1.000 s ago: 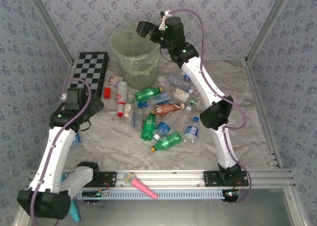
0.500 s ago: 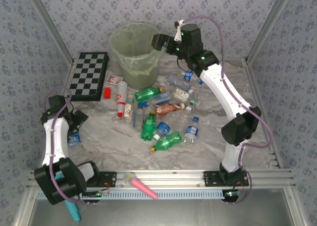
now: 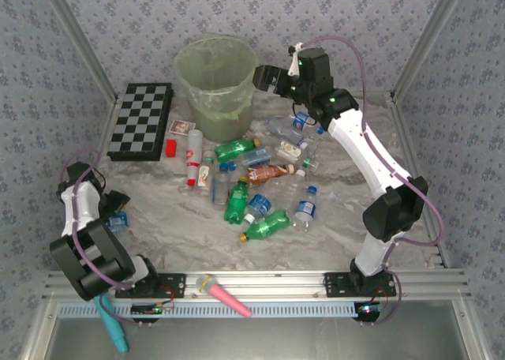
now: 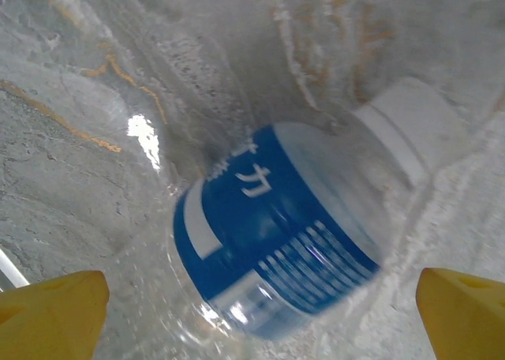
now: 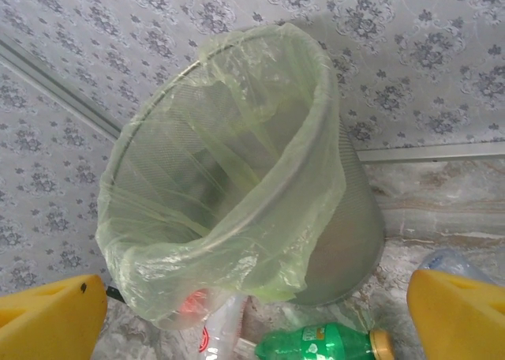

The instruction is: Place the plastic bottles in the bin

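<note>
Marbled worktop holds the plastic bottles heaped near the bin, your empty right pincer spread beside its rim, and your spread left pincer frames a blue-labelled bottle well apart from it, which could roll away if you close off-centre.

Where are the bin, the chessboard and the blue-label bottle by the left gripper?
bin (image 3: pixel 215 109): top view, front wall.
chessboard (image 3: pixel 142 121): top view, board centre.
blue-label bottle (image 4: pixel 268 241): left wrist view, its label.
</note>
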Controlling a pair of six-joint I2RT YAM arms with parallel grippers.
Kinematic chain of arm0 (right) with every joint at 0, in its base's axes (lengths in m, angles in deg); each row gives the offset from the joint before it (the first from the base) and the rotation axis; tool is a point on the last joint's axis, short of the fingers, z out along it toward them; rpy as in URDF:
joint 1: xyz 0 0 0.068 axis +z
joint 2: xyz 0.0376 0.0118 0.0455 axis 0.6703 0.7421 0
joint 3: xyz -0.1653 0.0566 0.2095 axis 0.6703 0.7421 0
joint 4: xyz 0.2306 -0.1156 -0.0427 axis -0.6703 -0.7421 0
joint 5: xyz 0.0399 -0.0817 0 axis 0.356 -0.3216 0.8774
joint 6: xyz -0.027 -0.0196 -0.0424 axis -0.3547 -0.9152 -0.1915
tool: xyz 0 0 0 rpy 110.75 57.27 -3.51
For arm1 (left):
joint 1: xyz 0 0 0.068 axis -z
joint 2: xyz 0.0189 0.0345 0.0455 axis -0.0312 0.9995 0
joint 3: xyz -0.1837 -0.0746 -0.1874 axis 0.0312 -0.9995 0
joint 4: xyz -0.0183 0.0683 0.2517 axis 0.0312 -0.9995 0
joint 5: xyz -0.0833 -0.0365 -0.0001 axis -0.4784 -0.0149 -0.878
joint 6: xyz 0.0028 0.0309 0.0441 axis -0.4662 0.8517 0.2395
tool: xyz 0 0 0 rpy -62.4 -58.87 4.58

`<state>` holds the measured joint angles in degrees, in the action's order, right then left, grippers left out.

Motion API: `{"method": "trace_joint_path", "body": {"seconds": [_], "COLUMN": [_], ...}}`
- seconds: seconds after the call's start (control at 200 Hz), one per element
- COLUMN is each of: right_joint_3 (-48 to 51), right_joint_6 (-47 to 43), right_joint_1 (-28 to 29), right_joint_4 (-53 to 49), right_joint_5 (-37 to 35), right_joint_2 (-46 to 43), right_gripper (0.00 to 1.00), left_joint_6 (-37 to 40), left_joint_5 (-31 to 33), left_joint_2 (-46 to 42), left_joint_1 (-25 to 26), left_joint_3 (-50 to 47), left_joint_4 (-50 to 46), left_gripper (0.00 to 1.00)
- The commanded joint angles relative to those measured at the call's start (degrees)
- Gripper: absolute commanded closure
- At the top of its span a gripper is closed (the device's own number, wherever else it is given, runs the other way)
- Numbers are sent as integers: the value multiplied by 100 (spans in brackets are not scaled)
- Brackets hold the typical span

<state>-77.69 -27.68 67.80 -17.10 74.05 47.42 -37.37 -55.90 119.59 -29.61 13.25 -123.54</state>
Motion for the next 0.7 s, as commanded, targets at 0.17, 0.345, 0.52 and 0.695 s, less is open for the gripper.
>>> {"method": "trace_joint_path", "body": {"seconds": [0.17, 0.345, 0.52, 0.695], "right_joint_3": [307, 473, 470, 623], "right_joint_6": [79, 200, 251, 279], "right_joint_1": [-91, -108, -89, -85], "right_joint_4": [143, 252, 176, 185], "right_joint_5": [100, 196, 262, 253], "right_joint_2": [-381, -436, -455, -557], "right_gripper": [0, 0, 0, 0], "left_joint_6": [-116, -343, -402, -364], "left_joint_5": [-829, -882, -832, -699], "left_joint_2": [559, 868, 1021, 711], "left_joint_1": [-18, 169, 168, 169], "left_joint_3": [-301, -482, -662, -631], "left_joint_4": [475, 724, 904, 858], "left_gripper": [2, 4, 15, 39]}}
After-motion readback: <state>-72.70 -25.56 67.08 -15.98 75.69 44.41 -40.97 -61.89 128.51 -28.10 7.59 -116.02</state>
